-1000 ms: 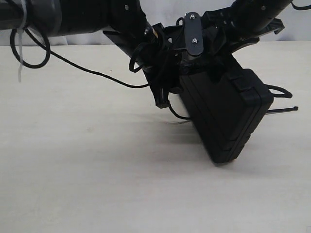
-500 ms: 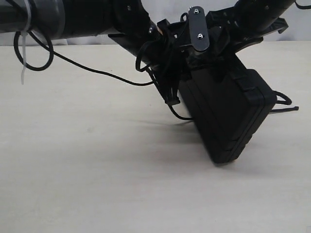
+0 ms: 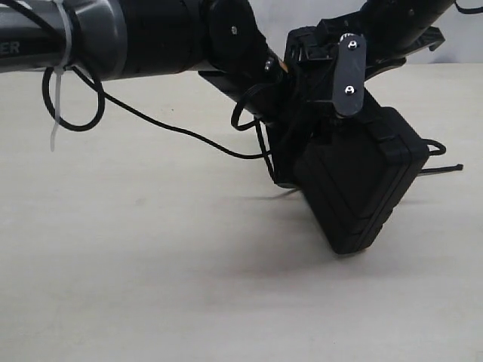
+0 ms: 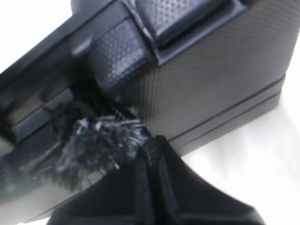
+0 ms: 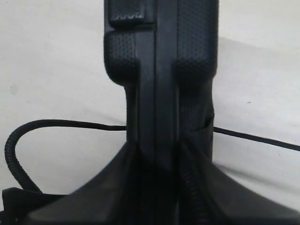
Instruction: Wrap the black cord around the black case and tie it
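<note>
The black case (image 3: pixel 362 188) hangs tilted over the table, one lower corner near the surface. My right gripper (image 3: pixel 332 127) grips its upper edge; in the right wrist view the case's rim (image 5: pixel 161 70) sits clamped between the fingers of this gripper (image 5: pixel 168 154). My left gripper (image 3: pixel 281 162) is pressed against the case's left side. In the left wrist view this gripper (image 4: pixel 154 143) is shut, and the frayed tuft of the black cord (image 4: pixel 93 140) sticks out at its tips, beside the case (image 4: pixel 211 79). More cord (image 3: pixel 441 170) trails on the table behind the case (image 5: pixel 262 138).
A thin black arm cable (image 3: pixel 166 127) sags from the left arm (image 3: pixel 151 34) down toward the case. A thick braided cable (image 5: pixel 9 154) loops beside the right gripper. The beige table (image 3: pixel 151 286) runs wide toward the front and left.
My left gripper has shut and the left arm has moved right, closer against the case. The left gripper's plate swung right; the case barely shifted.
</note>
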{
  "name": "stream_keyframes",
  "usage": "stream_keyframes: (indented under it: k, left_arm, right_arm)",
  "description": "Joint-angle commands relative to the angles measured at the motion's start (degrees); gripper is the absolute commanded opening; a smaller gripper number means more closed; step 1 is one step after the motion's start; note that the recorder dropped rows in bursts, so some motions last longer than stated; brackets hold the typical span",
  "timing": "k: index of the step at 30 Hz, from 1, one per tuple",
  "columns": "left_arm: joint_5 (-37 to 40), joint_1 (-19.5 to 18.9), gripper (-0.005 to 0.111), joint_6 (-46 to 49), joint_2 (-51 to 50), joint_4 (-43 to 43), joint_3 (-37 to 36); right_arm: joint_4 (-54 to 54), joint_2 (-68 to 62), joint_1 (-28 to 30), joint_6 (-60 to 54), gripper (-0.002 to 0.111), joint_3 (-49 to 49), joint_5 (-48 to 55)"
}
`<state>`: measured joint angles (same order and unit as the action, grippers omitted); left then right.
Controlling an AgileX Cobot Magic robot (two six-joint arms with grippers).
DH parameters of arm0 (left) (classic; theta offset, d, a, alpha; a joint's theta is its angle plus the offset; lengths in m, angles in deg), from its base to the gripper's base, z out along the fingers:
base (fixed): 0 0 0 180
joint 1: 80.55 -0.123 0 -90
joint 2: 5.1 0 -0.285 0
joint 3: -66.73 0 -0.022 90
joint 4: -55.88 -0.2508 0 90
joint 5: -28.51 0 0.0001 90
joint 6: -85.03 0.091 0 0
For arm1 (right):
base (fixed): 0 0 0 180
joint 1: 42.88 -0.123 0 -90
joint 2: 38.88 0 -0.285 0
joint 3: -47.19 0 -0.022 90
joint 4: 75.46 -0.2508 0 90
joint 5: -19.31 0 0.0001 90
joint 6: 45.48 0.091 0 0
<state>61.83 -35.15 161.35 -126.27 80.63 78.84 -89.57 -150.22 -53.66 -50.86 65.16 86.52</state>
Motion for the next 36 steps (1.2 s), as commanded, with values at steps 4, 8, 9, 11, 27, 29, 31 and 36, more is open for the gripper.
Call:
stream_keyframes:
  k: [4,8,9,11,27,29,31,36]
  left_arm:
    - [0.39,-0.70,0.004,-3.81,0.68,0.32,0.04]
    - [1.20,-2.05,0.030,-7.62,1.96,-2.84,0.04]
    - [1.74,-2.16,0.038,-8.50,2.30,-3.52,0.04]
    - [3.64,-2.50,0.054,-9.21,3.21,-5.22,0.04]
    - [10.60,-2.83,0.064,-36.35,17.75,-37.53,0.04]
    - [12.10,-2.83,0.064,-36.35,17.75,-37.53,0.04]
    - [14.31,-2.83,0.064,-36.35,17.75,-37.53,0.04]
    - [15.91,-2.83,0.064,-36.09,17.75,-36.34,0.04]
  right_arm:
    - [-1.52,0.40,0.01,0.13,0.004,0.09,-0.12]
    - [-1.52,0.40,0.01,0.24,0.004,0.09,-0.01]
    - [-1.52,0.40,0.01,0.24,0.004,0.09,-0.01]
    - [-1.52,0.40,0.01,0.24,0.004,0.09,0.12]
    - [-28.70,0.40,-0.07,-12.45,0.004,-11.56,-7.83]
    - [-38.18,0.40,-0.07,-20.66,0.005,-14.44,-9.25]
    - [-41.80,0.40,-0.07,-24.85,0.013,-16.56,-11.27]
    - [-41.95,0.40,-0.07,-25.82,0.040,-17.70,-11.83]
